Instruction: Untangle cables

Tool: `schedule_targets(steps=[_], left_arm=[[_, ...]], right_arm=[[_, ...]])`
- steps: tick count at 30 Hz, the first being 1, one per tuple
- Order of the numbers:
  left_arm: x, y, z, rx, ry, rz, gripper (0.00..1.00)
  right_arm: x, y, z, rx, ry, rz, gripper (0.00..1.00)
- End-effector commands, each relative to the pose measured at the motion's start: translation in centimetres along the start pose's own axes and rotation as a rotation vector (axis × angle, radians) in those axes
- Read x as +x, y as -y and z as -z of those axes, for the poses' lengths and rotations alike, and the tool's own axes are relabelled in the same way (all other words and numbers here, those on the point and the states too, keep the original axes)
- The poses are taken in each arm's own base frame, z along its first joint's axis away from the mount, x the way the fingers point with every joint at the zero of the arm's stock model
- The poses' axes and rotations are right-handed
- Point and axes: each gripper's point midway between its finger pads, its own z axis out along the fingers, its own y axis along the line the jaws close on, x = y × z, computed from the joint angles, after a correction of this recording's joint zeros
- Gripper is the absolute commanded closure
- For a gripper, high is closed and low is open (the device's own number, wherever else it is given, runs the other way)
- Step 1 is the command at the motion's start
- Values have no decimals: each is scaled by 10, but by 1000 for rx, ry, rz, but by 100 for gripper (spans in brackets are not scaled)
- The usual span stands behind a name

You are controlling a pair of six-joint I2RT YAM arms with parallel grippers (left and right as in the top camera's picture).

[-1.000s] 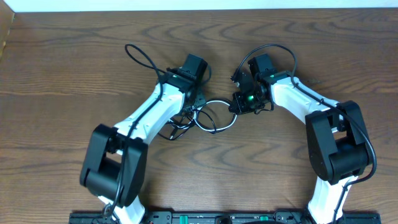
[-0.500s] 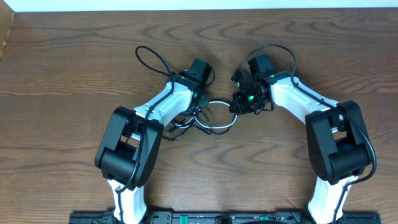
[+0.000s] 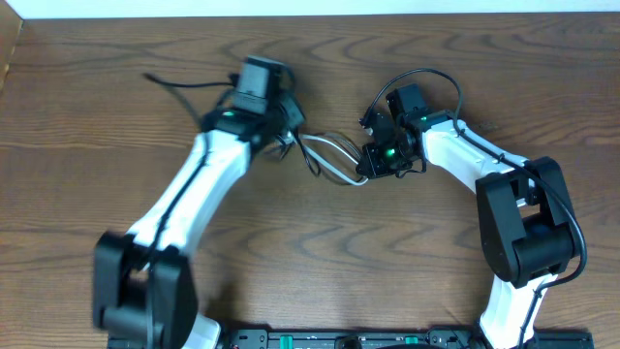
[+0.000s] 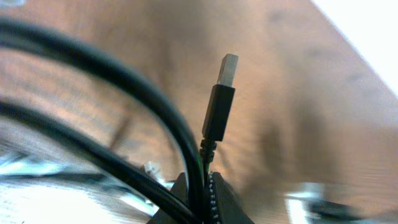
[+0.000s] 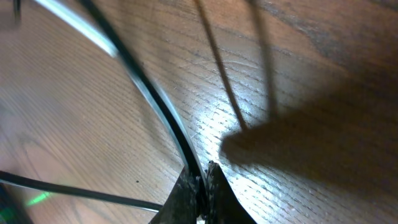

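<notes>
Two arms meeting upper centre over the wooden desk (image 3: 58, 174), left end effector (image 4: 202, 190) clamped on a black cable (image 4: 124, 81), USB plug (image 4: 219, 106) upright, white cable (image 3: 331, 174) stretched between, right end effector (image 5: 202, 180) closed on it.

This looks like a robotics lab bench, not a home or a shop. Two white-and-black robot arms, the left arm (image 3: 189, 194) and the right arm (image 3: 455, 145), rise from a black mounting rail (image 3: 320, 339) along the near edge of a wood-grain table (image 3: 77, 116). A green indicator light (image 3: 389, 152) glows at the right arm's wrist. Thin cables (image 3: 327, 142) stretch between the two arms. Past the far edge runs a plain pale strip (image 3: 387, 6); wall or floor, I cannot tell.
</notes>
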Motion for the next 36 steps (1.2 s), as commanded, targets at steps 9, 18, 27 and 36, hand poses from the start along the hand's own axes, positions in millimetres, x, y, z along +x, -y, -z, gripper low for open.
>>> schedule_targets(steps=[9,18,27,36], left_arm=[[-73,23,100,401,65,83,93],[-101,-5,136,572,12,147,93],[-122,-37,159,623,36,201,92],[-128,-46,163,625,59,182,92]], right_arm=[[-7,8,6,82,25,35,99],[-12,29,11,168,49,20,99],[-19,52,23,214,80,-3,99],[-22,65,27,283,85,69,99]])
